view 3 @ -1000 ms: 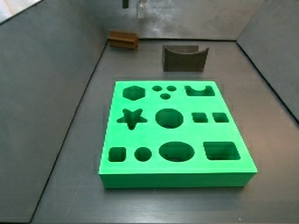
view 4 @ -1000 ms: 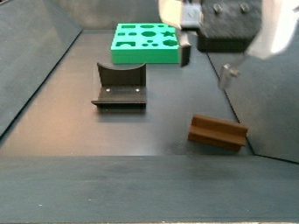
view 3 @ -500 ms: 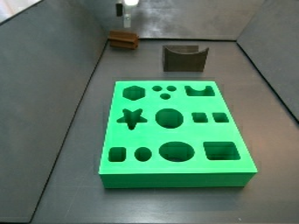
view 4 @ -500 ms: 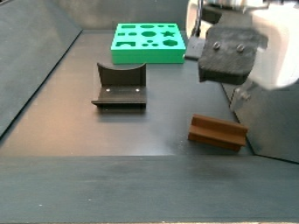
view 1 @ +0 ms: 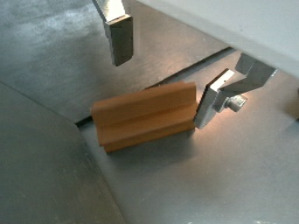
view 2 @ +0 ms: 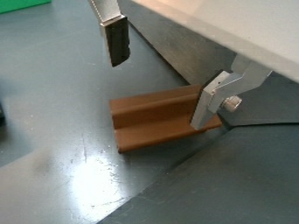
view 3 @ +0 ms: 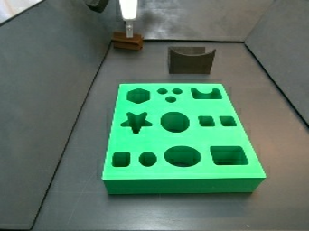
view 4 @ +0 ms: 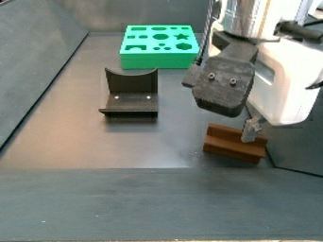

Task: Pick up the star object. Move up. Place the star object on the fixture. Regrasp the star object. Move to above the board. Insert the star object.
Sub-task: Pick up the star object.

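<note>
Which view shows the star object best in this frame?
A wrist view: the star object sits large between the open gripper fingers. Another wrist view shows it similarly. In side views it is tiny or partly hidden by the gripper.

Light is even and fairly bright in both side views, coming from above, with soft shadows only. In a wrist view the dark floor (view 2: 82, 179) carries a broad pale sheen, glare from overhead, and the star object (view 2: 163, 118) throws a thin dark shadow along its near edge. The gripper (view 2: 163, 66) hangs over it, its silver fingers (view 2: 211, 96) catching bright highlights. The board (view 3: 182, 126) is saturated green, its holes shadowed. All pictures are low-resolution and slightly soft; the gripper body is fairly sharp in a side view
</note>
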